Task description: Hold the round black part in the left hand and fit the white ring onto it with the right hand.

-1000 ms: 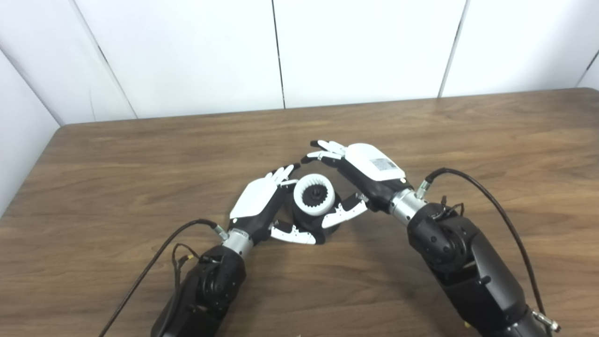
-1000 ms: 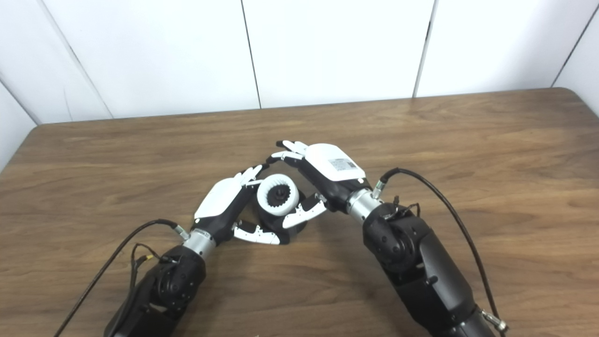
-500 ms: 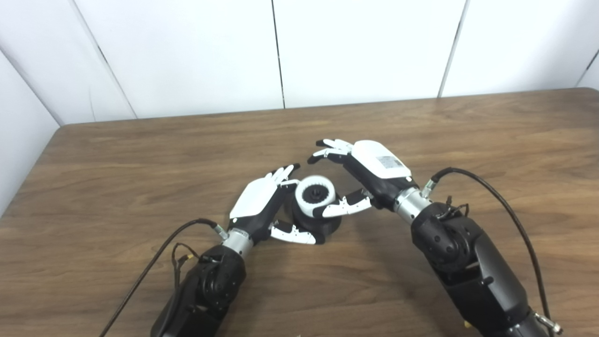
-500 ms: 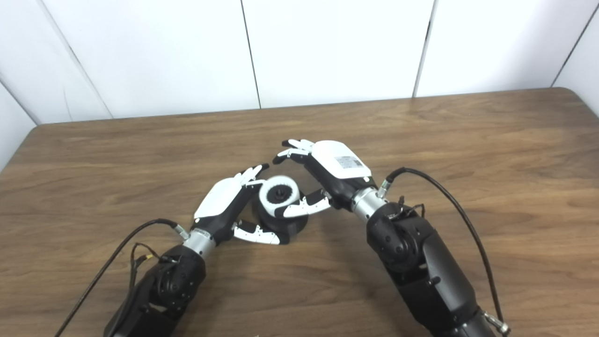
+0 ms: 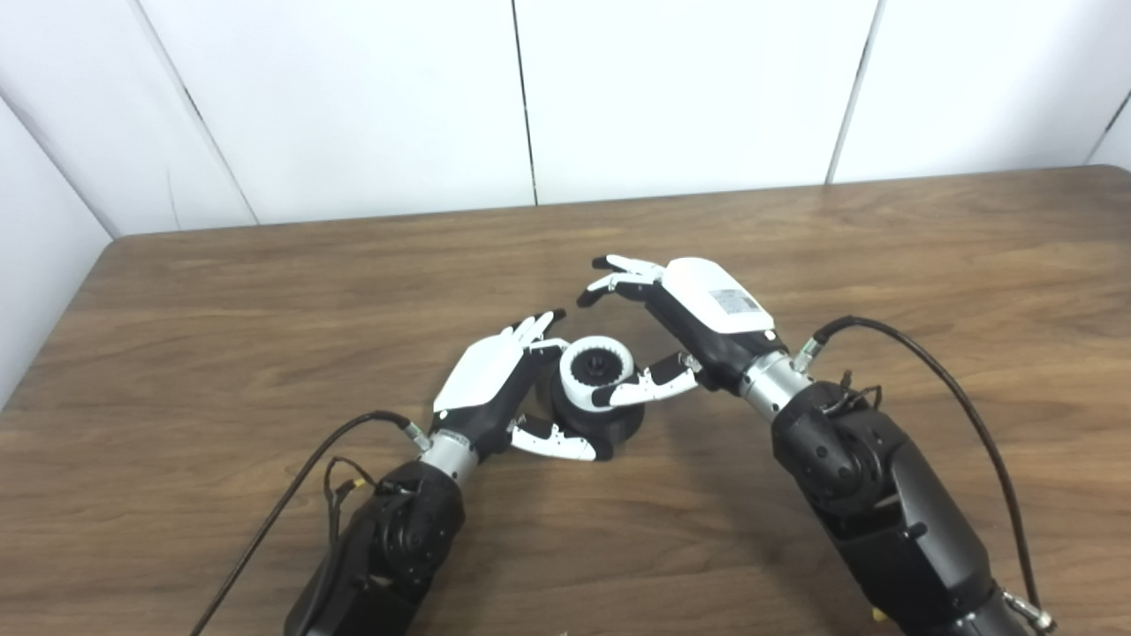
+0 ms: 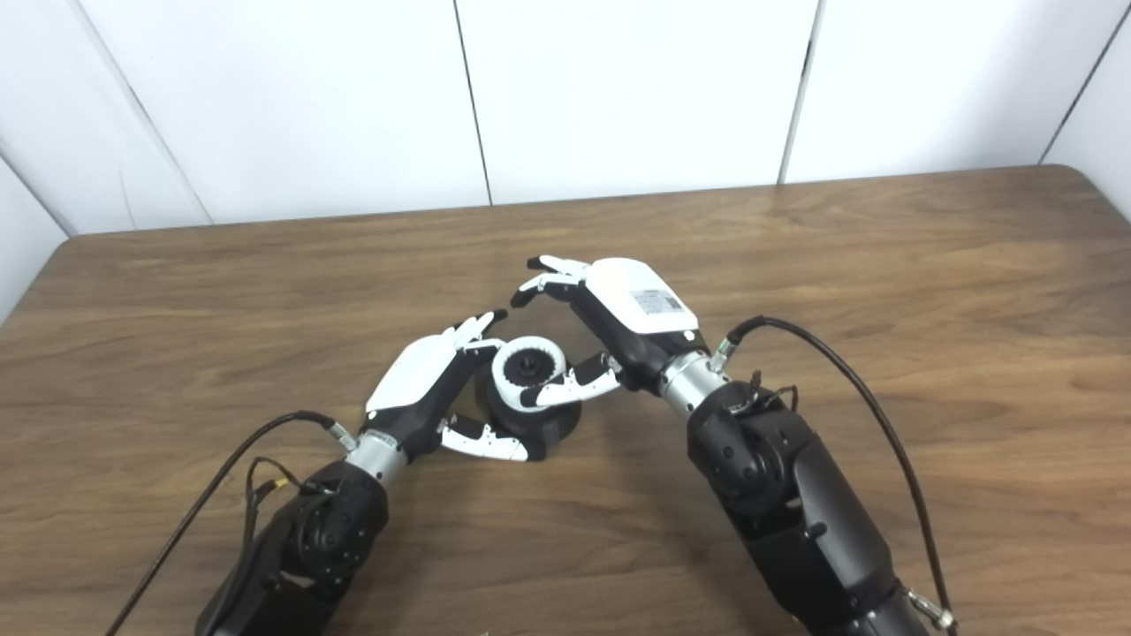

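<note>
The round black part (image 5: 613,426) stands on the wooden table (image 5: 221,291) near the middle. The white ring (image 5: 597,363) with inner teeth sits level on top of it, around a black hub. My left hand (image 5: 482,375) cups the black part from the left, fingers along its far side and thumb (image 5: 552,439) at its front. My right hand (image 5: 702,309) is just right of it with its fingers (image 5: 614,281) spread above and apart from the ring. Its thumb (image 5: 638,389) rests on the ring's near right rim.
Black cables loop from both wrists over the table, one on the left (image 5: 292,495) and one on the right (image 5: 937,380). A white panelled wall (image 5: 530,97) runs behind the table's far edge.
The white ring has gone from tilted and high to level and lower on the black part. My right thumb has moved onto its rim and the right fingers have lifted. The left hand has not moved.
</note>
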You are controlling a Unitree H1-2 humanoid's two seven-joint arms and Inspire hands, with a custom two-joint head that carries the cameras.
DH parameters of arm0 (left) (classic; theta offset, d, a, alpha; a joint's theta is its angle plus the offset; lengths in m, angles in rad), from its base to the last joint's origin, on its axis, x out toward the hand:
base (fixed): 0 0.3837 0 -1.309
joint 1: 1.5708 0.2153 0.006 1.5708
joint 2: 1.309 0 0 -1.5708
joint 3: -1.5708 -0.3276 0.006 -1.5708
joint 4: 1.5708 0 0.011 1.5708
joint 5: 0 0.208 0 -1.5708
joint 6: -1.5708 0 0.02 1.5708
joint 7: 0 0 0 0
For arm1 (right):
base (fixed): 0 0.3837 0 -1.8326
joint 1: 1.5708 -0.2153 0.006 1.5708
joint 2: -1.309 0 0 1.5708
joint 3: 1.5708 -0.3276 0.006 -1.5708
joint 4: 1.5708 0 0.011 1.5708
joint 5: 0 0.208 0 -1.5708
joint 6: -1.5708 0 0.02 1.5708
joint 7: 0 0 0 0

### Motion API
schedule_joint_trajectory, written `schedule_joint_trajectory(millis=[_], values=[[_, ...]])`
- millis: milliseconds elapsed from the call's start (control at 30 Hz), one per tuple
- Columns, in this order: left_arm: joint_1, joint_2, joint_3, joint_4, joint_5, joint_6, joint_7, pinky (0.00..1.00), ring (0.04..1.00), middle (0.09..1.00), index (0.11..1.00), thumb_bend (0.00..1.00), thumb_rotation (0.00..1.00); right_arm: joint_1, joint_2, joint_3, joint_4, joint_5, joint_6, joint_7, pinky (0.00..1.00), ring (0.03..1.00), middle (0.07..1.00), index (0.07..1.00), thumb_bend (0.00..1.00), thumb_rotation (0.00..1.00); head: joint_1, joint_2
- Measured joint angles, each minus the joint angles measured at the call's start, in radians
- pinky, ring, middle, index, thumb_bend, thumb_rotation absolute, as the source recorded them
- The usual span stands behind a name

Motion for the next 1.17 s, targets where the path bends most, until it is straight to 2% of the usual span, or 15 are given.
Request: schedule_joint_trajectory(millis=[333,533,933,1167], values=[[0.000,0.000,0.000,-0.001,0.001,0.004,0.000,1.00,1.000,1.000,0.666,0.98,0.38,0.000,-0.020,0.000,0.002,0.005,-0.002,0.014,0.84,0.918,0.925,0.769,0.81,0.33,0.000,-0.003],[0.000,0.000,0.001,-0.003,0.001,0.005,-0.003,1.00,1.000,1.000,0.660,0.97,0.37,0.008,-0.058,-0.011,0.004,0.008,-0.001,0.018,0.86,0.923,0.929,0.774,0.82,0.35,-0.002,-0.005],[0.000,0.001,0.011,-0.006,-0.004,0.004,-0.016,1.00,1.000,1.000,0.662,0.97,0.35,0.056,-0.098,-0.027,0.003,0.012,0.007,0.035,0.86,0.925,0.927,0.774,0.82,0.30,-0.008,-0.005],[0.000,0.001,0.013,-0.006,-0.008,-0.004,-0.017,1.00,1.000,1.000,0.663,0.97,0.36,0.075,-0.114,-0.035,0.003,0.017,0.007,0.039,0.85,0.922,0.923,0.775,0.83,0.31,-0.023,-0.008]])
